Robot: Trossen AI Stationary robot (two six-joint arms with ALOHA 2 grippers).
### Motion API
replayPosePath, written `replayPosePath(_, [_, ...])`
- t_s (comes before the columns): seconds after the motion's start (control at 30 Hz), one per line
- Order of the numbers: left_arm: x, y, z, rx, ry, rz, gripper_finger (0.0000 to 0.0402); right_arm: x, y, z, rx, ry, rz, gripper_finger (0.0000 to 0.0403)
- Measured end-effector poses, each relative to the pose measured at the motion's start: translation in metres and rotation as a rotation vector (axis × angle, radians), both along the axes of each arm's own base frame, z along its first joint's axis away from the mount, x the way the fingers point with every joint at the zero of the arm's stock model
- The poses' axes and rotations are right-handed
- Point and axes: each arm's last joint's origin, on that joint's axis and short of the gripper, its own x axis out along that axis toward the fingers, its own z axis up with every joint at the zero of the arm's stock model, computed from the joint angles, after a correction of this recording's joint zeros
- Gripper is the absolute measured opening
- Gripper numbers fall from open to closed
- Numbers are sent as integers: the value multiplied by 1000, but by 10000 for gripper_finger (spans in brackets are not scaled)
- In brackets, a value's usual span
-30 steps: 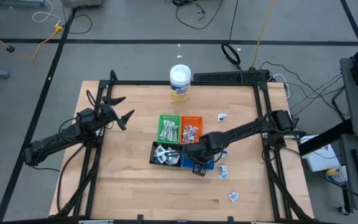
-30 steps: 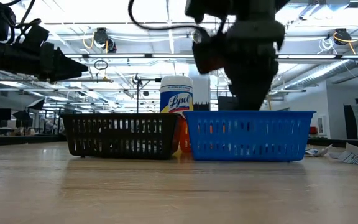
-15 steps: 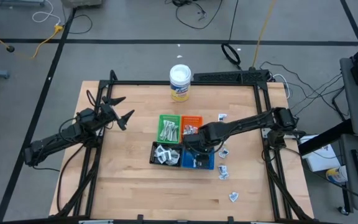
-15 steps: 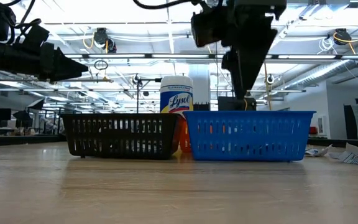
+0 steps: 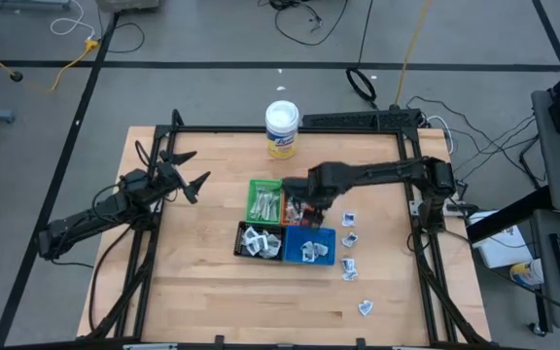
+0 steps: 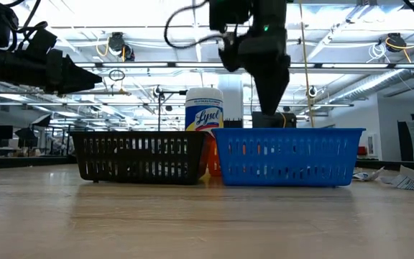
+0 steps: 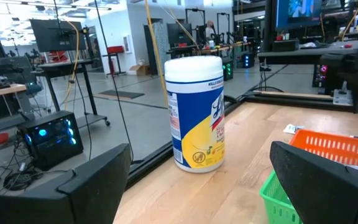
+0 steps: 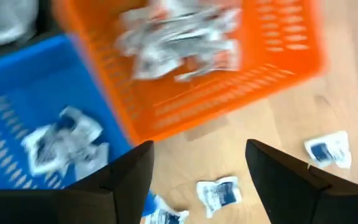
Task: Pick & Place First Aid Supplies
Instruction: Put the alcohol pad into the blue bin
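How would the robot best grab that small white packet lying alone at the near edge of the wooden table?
Probably from straight above, pinching across the small flat white packet at its narrower sides. It lies flat on the wooden table, apart from other packets, so a side approach finds nothing to grip. The right pincer is closer.

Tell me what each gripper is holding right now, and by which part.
Nothing. The right gripper is open and empty above the orange plastic tray. The left gripper is open and empty too, waiting at the table's left side, facing the white-lidded, yellow-labelled tub.
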Motion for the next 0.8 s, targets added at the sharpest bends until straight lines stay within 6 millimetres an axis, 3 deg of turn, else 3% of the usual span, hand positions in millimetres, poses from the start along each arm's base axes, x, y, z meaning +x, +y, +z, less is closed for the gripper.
replayPosePath(0.5, [0, 0, 0, 0, 0, 0, 392, -47, -126, 4, -332, 121, -803, 247])
replayPosePath(0.67, [0, 0, 0, 0, 0, 0, 392, -63, -149, 1, -340, 86, -1002, 247])
replayPosePath(0.8, [0, 0, 0, 0, -1, 0, 392, -70, -153, -9, -284, 86, -1089, 247])
